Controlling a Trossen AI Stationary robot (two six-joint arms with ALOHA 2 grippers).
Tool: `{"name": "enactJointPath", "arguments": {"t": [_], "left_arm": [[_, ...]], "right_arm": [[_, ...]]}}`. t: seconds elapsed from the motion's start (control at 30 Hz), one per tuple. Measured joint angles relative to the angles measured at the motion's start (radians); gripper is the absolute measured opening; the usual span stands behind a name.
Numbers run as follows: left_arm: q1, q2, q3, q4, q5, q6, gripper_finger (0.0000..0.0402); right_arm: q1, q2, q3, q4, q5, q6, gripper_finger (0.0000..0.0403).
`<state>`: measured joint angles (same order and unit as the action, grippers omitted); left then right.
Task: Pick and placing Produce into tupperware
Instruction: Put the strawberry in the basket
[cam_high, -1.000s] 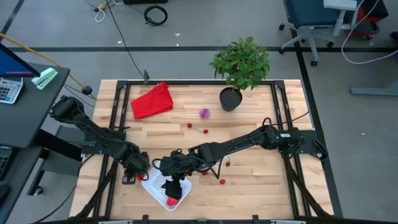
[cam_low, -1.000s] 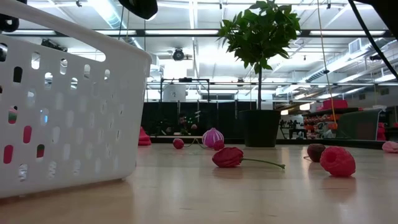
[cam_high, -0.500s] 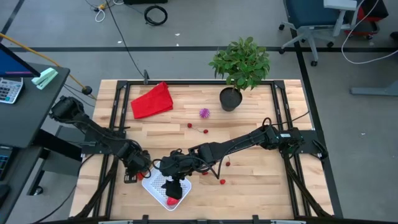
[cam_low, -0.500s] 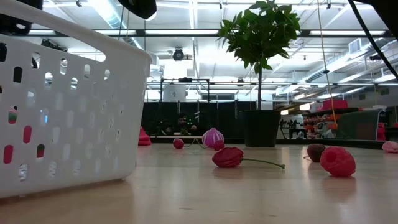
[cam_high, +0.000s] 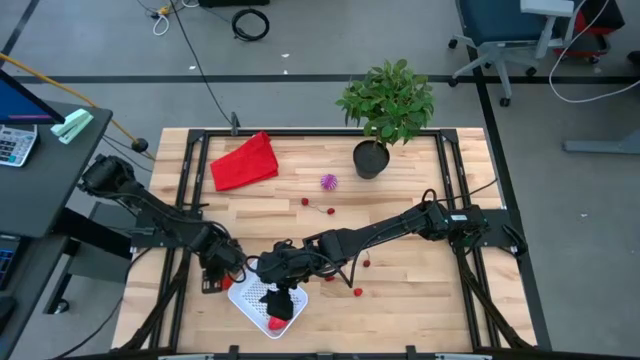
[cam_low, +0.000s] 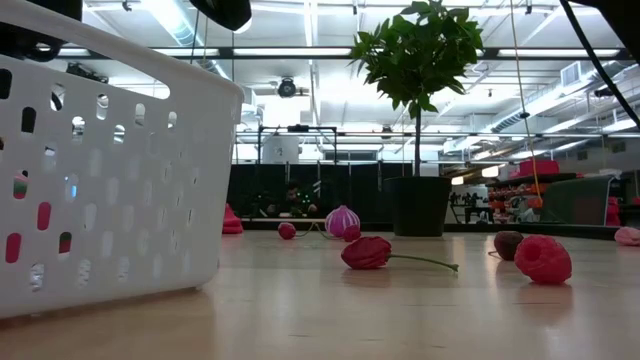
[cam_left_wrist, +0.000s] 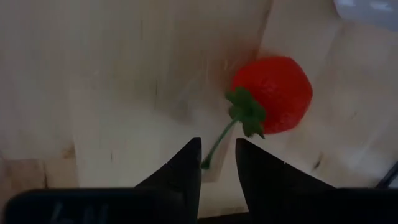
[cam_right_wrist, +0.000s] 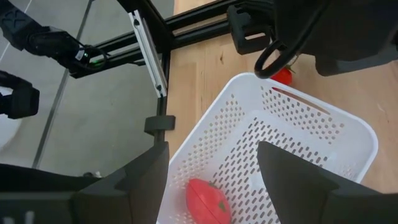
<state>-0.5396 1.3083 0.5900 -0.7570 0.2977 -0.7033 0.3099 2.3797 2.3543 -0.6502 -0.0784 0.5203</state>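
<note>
White tupperware (cam_high: 264, 305) near the table's front edge, left of the middle, one red fruit (cam_right_wrist: 208, 202) already inside. Right gripper (cam_high: 283, 298) right above it, fingers (cam_right_wrist: 292, 180) spread wide, holding nothing. Left gripper (cam_high: 224, 278) just off the tupperware's back-left side, nudged a little closer than a moment ago. Fingers (cam_left_wrist: 186, 168) narrow around a strawberry's (cam_left_wrist: 275, 93) green stem. Probably the next pick. Other fruit unmoved mid-table.

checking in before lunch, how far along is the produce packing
Done: one red piece lies in the white container. In hand: the left gripper closes around a strawberry's stem beside the container, while the right gripper hovers open above it. Left: cherries, a raspberry-like piece and the purple ball on the table.
</note>
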Motion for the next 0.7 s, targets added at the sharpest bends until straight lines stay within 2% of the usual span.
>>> {"name": "enactJointPath", "arguments": {"t": [0.4,0.7], "left_arm": [[0.000,0.000,0.000,-0.002,-0.006,0.008,0.0063],[0.000,0.000,0.000,0.018,-0.055,0.009,0.0042]], "right_arm": [[-0.004,0.000,0.000,0.000,0.000,-0.004,0.0254],[-0.006,0.000,0.000,0.000,0.000,-0.008,0.0254]]}}
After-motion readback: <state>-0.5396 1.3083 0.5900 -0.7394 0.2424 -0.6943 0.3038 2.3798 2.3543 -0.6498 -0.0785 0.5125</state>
